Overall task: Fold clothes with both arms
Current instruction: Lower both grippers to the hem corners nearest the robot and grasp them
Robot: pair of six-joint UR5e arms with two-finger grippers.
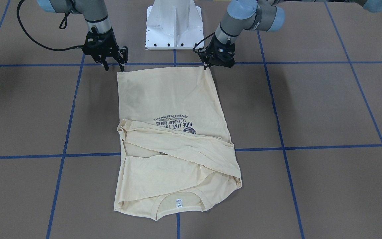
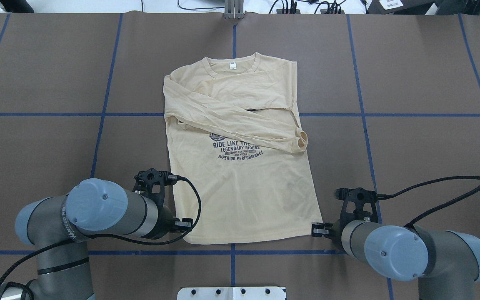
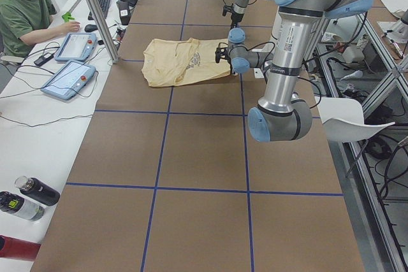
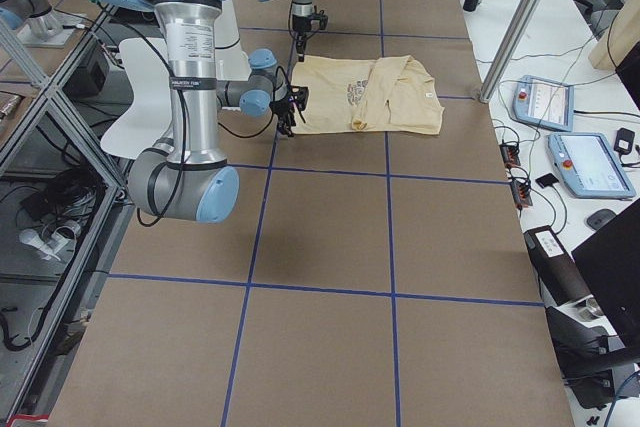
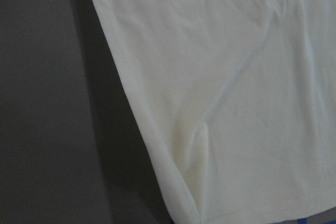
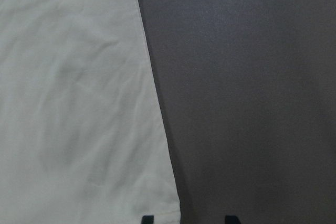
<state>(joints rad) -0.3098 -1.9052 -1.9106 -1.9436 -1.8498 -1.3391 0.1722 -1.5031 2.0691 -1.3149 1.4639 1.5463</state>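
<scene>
The cream-yellow long-sleeved shirt (image 1: 167,99) (image 2: 244,187) lies flat, print side up. Both sleeves are folded across the chest, and the collar with its white label points away from the robot. My left gripper (image 1: 219,65) (image 2: 183,225) hovers low at one hem corner, and its fingers pinch the fabric; the left wrist view shows only that corner of the shirt (image 5: 236,77). Open beside the other hem corner stands my right gripper (image 1: 114,68) (image 2: 320,229). In the right wrist view its two fingertips (image 6: 148,219) straddle the shirt's side edge (image 6: 68,103). Only the left gripper holds fabric.
The white pedestal base (image 1: 174,23) stands just behind the hem. Blue tape lines cross the brown table (image 2: 411,146). In the exterior left view a person (image 3: 22,11) sits at a side desk with control tablets (image 3: 69,78); bottles (image 3: 32,195) lie on it.
</scene>
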